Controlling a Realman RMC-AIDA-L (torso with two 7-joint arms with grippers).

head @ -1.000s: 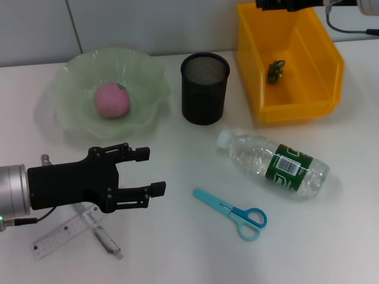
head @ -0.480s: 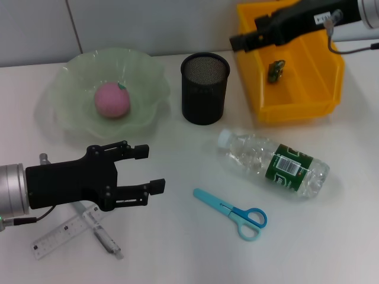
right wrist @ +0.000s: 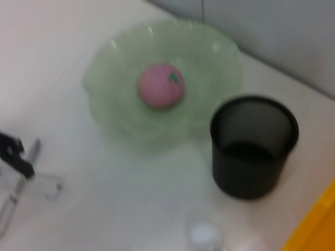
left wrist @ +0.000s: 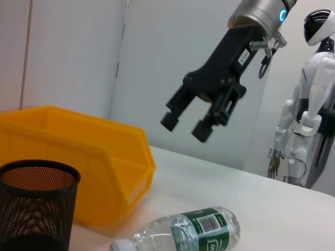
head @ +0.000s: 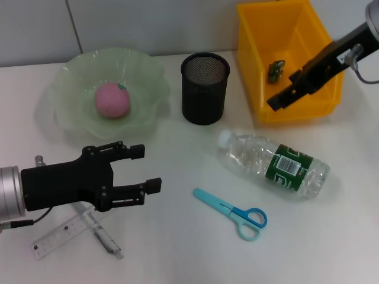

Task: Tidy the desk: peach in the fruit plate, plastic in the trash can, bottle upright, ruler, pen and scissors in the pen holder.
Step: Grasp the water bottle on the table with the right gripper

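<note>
The right gripper (head: 283, 93) has swung from behind the trash can (head: 260, 71) to over its front; fingers open.

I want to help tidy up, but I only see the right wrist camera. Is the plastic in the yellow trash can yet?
Observer: Yes. The plastic lies inside the trash can.
Operator: Where are the scissors?
Observer: The scissors lie flat on the desk, just in front of the bottle, which is on its side.
Operator: And where is my right hand?
Observer: The right hand hangs open in the air over the front part of the trash can, holding nothing.
</note>
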